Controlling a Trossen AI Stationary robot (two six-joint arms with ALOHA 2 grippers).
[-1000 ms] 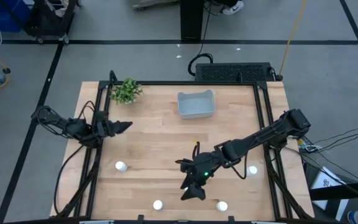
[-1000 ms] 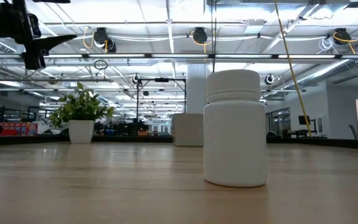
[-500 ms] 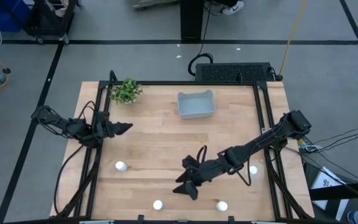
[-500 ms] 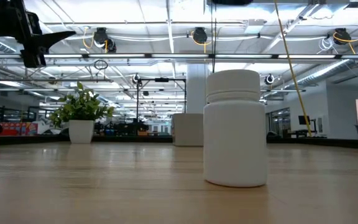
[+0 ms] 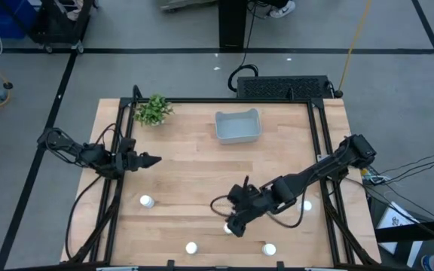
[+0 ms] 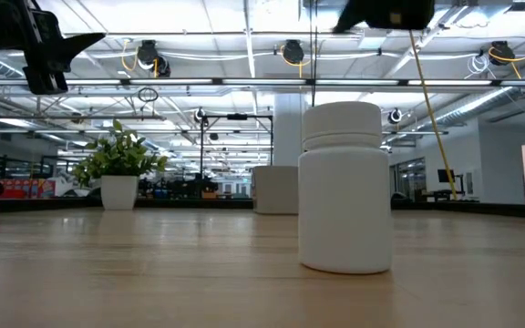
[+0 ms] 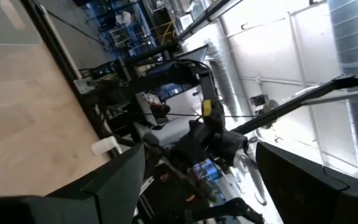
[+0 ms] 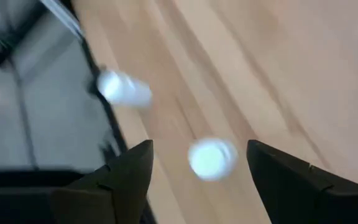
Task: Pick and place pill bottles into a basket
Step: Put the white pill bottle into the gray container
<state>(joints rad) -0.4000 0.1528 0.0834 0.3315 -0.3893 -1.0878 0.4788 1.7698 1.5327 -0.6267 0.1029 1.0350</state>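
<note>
Pill bottle (image 6: pixel 345 189) stands upright, cap up, long axis vertical

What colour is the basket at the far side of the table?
The basket is pale grey-blue. It shows best in the high view.

Grey floor (image 5: pixel 164 75) crossed by black tape lines (image 5: pixel 398 50) surrounds the wooden table (image 5: pixel 194 173). Beyond it, a white column (image 6: pixel 287 137), ceiling trusses (image 6: pixel 244 84) with cable reels (image 6: pixel 292 52), bright overhead lighting.
</note>
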